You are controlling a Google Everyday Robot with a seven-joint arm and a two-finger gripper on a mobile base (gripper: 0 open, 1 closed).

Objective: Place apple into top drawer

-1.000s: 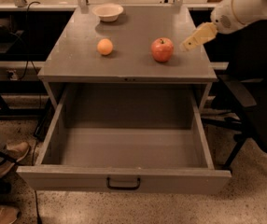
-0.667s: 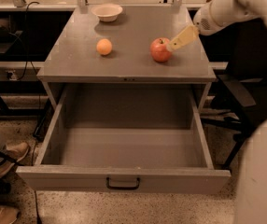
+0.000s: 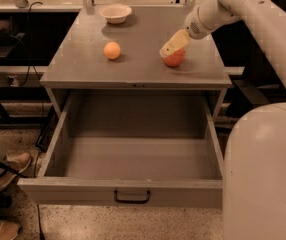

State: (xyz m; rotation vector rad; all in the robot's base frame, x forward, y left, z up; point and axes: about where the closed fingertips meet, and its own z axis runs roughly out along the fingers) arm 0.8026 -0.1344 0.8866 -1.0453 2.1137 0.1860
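Observation:
The red apple (image 3: 174,59) sits on the grey cabinet top (image 3: 133,69), right of centre. My gripper (image 3: 173,46) reaches in from the upper right and is right over the apple, its pale fingers (image 3: 175,43) covering the apple's top. The top drawer (image 3: 128,191) is pulled fully open below the cabinet top; its inside is bare and its black handle (image 3: 131,197) faces the front.
A small orange ball-like fruit (image 3: 112,50) lies left of the apple. A white bowl (image 3: 115,13) stands at the back of the top. My white arm and base (image 3: 263,169) fill the right side. A person's shoes (image 3: 5,171) are at the lower left.
My gripper has moved left and down from beside the apple's right to directly over it. The apple, orange fruit and drawer have stayed put.

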